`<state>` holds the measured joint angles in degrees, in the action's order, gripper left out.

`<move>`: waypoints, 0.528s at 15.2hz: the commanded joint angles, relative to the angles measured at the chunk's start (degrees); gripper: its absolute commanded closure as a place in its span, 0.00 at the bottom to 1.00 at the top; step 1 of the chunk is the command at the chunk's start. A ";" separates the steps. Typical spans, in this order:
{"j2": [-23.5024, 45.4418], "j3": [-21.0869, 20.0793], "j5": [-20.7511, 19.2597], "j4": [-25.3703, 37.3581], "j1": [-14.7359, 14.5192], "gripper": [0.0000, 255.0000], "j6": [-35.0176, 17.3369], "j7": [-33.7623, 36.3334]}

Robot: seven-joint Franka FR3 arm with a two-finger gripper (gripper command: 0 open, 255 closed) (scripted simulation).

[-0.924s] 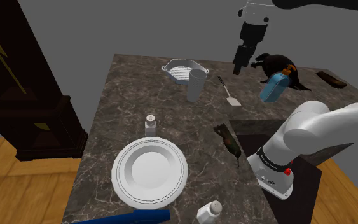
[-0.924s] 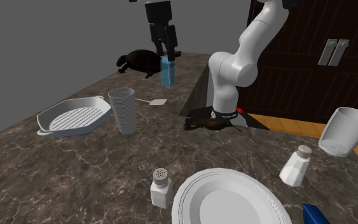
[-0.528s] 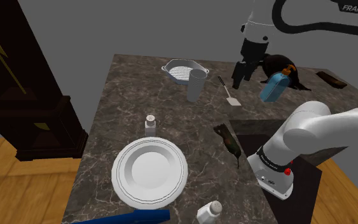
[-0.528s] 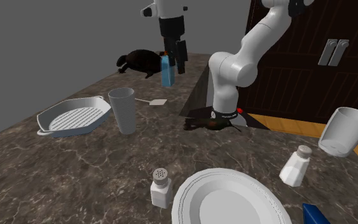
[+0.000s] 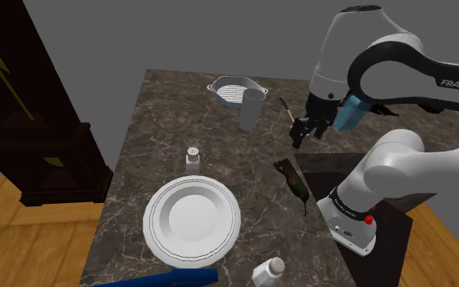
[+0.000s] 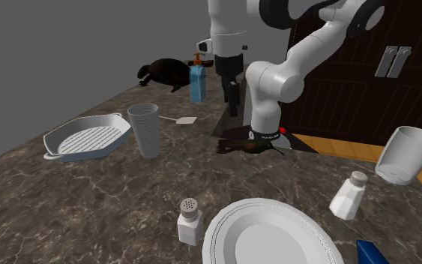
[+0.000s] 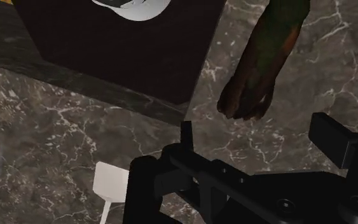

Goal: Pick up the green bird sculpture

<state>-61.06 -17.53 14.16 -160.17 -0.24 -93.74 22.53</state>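
Approach stage. Saw gripper [image 5: 301, 130] spread wide, empty, above counter [image 5: 178, 106]. Spotted bird sculpture [image 5: 293, 179] lying flat just beside stand [image 5: 321, 163], slightly ahead of fingertips. Needed to centre over narrow body, span it crosswise, descend, then close.

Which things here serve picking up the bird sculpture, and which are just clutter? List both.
For the job:
- bird sculpture, dark green and brown, lying flat
- claw, open, close above it

Lying about:
- plate
- shaker beside the plate
- cup
- ridged dish
- spatula
- blue bottle
- black animal figure
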 commanded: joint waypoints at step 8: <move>-3.36 -16.90 15.80 -9.81 -5.61 0.00 -6.83 21.89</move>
<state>-64.63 -32.70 28.28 -169.34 -5.23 -99.70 42.39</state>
